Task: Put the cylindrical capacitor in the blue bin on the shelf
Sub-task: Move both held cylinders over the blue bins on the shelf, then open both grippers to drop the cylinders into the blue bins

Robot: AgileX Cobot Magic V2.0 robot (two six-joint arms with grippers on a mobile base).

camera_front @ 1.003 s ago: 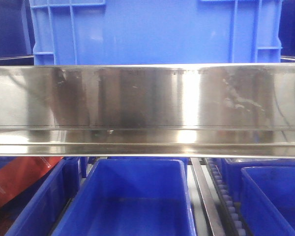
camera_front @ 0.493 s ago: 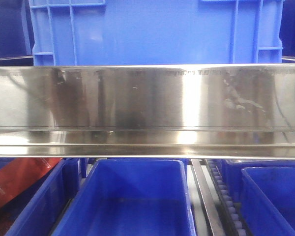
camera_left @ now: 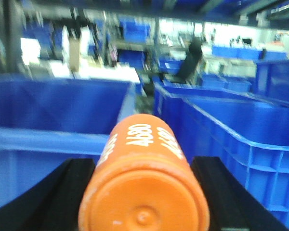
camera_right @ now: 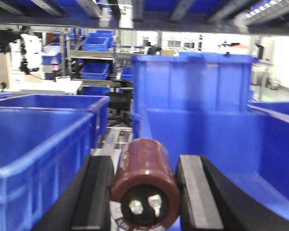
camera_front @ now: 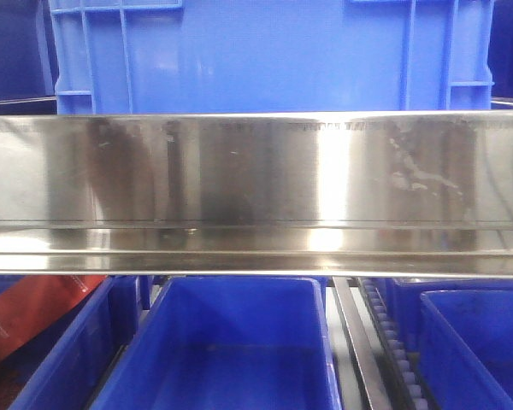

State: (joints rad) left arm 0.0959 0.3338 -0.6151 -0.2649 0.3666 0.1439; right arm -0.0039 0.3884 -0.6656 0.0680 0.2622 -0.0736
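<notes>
Across the front-facing view, nothing but shelf (camera_front: 256,171): shiny steel front running from 9 to 3 o'clock, tall blue crate (camera_front: 265,51) at 12, open blue bin (camera_front: 239,283) at 6, roller track (camera_front: 392,342) at 5, red pack (camera_front: 34,312) at 8. Arms and cargo seen only from the wrists.

Over to the right wrist view: right gripper (camera_right: 142,190) at 6 o'clock, part spread, fingers (camera_right: 94,192) pressed to both flanks of the cylindrical capacitor (camera_right: 144,168). Brown sleeve, two metal terminals facing the lens. Held beneath an upper tier, with a neighbour bin (camera_right: 38,139) at 9 and a tall blue wall (camera_right: 197,86) at 1. Hard to tell whether hanging over a bin or over the gap between bins.

Now the left wrist view: left gripper (camera_left: 142,195) at 6 o'clock, spread to the same sort of width, pinching an orange cylinder (camera_left: 144,159) marked 4680, flat end towards the lens. Black finger (camera_left: 62,197) snug on each side. Ribbed bin (camera_left: 241,130) at 3, all of it blurred.

Against a second ago, up front: same steel, same crate, same bin, all in place; only the dim reflections on the steel shifted a touch.
</notes>
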